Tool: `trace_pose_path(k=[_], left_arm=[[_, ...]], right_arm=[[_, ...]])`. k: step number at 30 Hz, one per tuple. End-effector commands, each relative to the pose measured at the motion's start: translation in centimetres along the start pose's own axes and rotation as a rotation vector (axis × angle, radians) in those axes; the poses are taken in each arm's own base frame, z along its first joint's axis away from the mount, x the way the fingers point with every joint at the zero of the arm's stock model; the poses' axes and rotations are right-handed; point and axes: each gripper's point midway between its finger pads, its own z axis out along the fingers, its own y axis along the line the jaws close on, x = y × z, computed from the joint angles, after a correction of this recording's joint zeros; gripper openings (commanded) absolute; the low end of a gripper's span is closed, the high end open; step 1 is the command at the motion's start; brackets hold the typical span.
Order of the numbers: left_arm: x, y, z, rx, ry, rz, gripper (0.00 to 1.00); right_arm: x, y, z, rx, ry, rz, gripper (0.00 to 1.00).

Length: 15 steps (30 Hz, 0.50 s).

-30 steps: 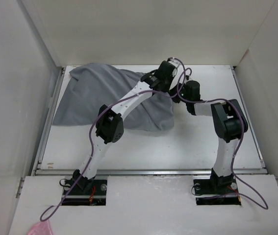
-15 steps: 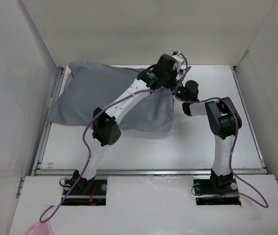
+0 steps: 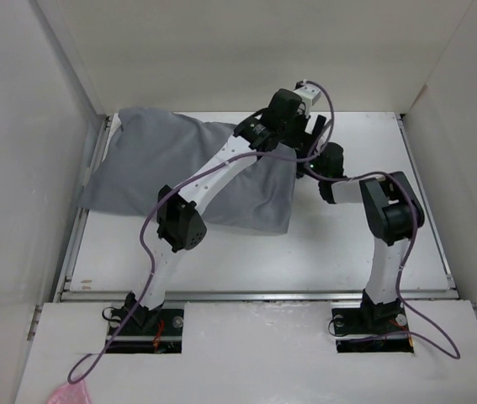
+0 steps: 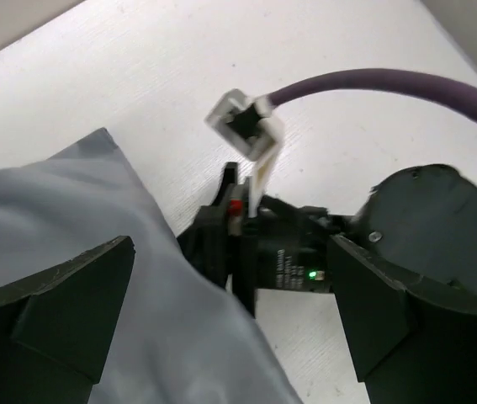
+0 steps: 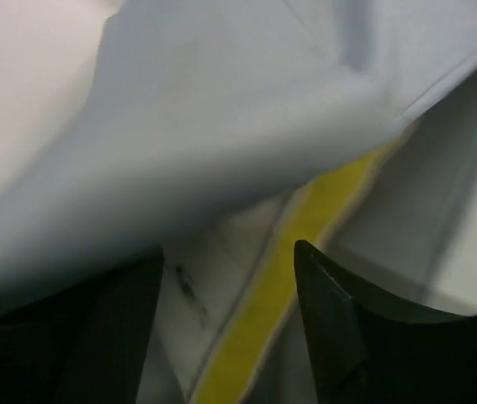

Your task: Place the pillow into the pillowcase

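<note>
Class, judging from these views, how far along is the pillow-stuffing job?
Done: the pillowcase bulges, the pillow inside it. In hand: left gripper and right gripper stand open at its mouth. Remaining: the pillow's yellow edge shows at the opening; it may need tucking.

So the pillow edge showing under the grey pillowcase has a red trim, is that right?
Not red. The trim on the pillow edge showing under the grey pillowcase is yellow, as the right wrist view shows.
</note>
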Motion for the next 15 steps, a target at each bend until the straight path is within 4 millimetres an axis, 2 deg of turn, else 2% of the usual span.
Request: trace_pose_path(k=[1,3,4,5,6,7,8,9,12,13,14,15], left_arm=[[-7.7,-3.5,-6.0,0.101,-0.217,-0.013,1.0],[-8.5,-3.1,-7.3,0.072,-0.246,-0.017,1.0],[-9.8,-2.4,-9.2,0.057,-0.286,-0.022,1.0],[-9.8,-1.7,-9.5,0.038,-0.291,-0.027,1.0],[-10.2,-1.2,-10.2,0.011,-0.305,-0.031,1.0],[-11.2,-0.5,-11.8,-0.013,-0.334,-0.038,1.0],[-10.7,0.4,-12.1,-0.039,-0.32,-0.043,1.0],[-10.9,0.7,-12.7,-0.055,-0.327,-0.046,1.0],[-10.3,3.5,-14.6,-0.164,-0.327,-0.076,1.0],[-9.7,4.8,-14.9,-0.201,-0.313,-0.093,1.0],[-9.7,6.0,-16.0,-0.236,-0.318,-0.112,1.0],[-7.8,7.2,-15.5,-0.273,-0.269,-0.149,1.0]], right_arm=[[-3.2,0.0,-3.6,0.079,-0.066,-0.001,0.72],[-5.0,0.4,-5.5,0.129,-0.091,-0.041,0.75],[-5.1,-0.4,-6.4,0.181,-0.081,-0.042,0.77],[-6.4,-1.2,-7.3,0.238,-0.111,-0.063,0.77],[-6.1,-1.3,-8.4,0.306,-0.084,-0.055,0.79],[-6.7,-2.0,-9.3,0.359,-0.09,-0.082,0.79],[-7.4,-3.4,-10.5,0.453,-0.122,-0.087,0.79],[-7.0,-4.1,-11.6,0.537,-0.102,-0.057,0.8],[-8.6,-3.7,-14.1,0.613,-0.152,-0.094,0.79],[-8.4,-3.0,-14.0,0.573,-0.141,-0.117,0.79],[-8.5,-1.9,-13.7,0.524,-0.131,-0.137,0.79],[-7.6,-1.1,-13.3,0.459,-0.088,-0.141,0.79]])
